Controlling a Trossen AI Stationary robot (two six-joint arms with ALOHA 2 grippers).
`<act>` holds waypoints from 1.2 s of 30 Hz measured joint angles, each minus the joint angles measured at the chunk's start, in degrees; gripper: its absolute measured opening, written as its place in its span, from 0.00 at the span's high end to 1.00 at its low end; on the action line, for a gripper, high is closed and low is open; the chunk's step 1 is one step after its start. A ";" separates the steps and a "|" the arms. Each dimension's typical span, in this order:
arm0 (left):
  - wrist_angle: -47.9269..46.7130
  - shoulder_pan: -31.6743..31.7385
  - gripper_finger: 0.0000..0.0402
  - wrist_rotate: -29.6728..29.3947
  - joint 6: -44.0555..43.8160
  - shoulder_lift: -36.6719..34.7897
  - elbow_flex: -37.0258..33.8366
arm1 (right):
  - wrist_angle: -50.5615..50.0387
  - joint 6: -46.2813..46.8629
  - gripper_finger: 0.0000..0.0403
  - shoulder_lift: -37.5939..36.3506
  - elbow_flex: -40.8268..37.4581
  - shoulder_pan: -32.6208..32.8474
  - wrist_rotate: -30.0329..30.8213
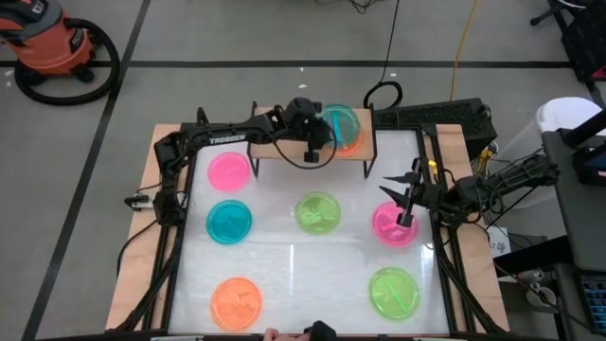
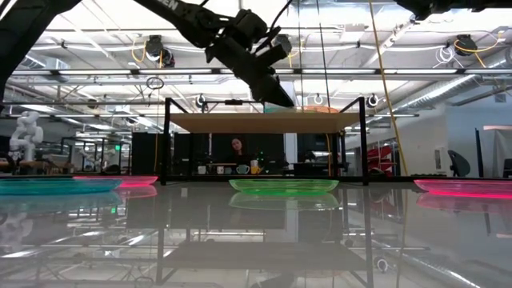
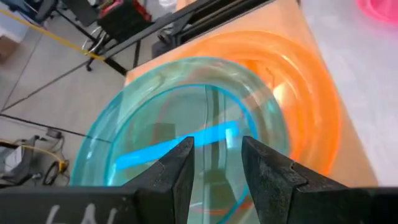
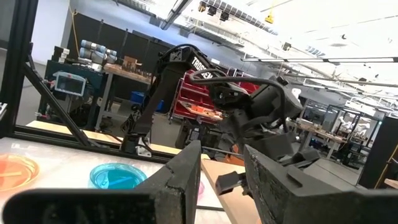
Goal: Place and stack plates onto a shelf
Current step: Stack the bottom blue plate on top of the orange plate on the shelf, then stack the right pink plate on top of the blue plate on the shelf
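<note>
A white table (image 1: 284,275) is seen from directly above, with a low light-wood shelf (image 1: 284,156) on black legs standing toward 12 o'clock, its long axis running from 9 to 3 o'clock. At the 3 o'clock end of the shelf an orange plate (image 1: 352,142) lies flat with a blue plate (image 1: 339,120) on top of it, slightly offset toward 12 o'clock and apparently a little tilted. The left gripper (image 1: 311,152) is poised over the shelf just beside this pair; in its wrist view the two dark fingers (image 3: 177,171) are parted by a narrow gap, seemingly astride the near rim of the blue plate, though whether the rim is actually gripped cannot be told. Six more plates lie flat on the table, rims up, with no long axis to speak of: pink (image 1: 229,170) at 10 o'clock, blue (image 1: 229,221) at 9, green (image 1: 317,211) at the centre, pink (image 1: 393,224) at 3, orange (image 1: 237,301) at 7 and green (image 1: 394,292) at 5. The right gripper (image 1: 406,220) is held above the 3 o'clock pink plate, its fingers (image 4: 180,180) slightly apart with nothing seen between them.
</note>
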 joint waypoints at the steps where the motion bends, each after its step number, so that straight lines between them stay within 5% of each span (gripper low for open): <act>1: -0.34 -0.05 0.65 0.02 0.02 0.00 0.00 | 0.00 0.06 0.74 0.00 0.00 0.00 0.00; 16: -3.81 -1.25 0.65 0.00 -1.39 0.00 0.00 | -0.07 0.10 0.74 0.00 0.00 0.00 0.00; 28: 4.72 -2.91 0.65 -0.29 1.72 -0.79 -0.04 | -0.05 -0.03 0.74 -0.02 -1.21 0.00 0.20; 36: 1.37 -2.99 0.65 -1.19 -10.24 -13.88 -0.07 | -2.20 1.59 0.74 -0.07 -1.49 0.00 9.33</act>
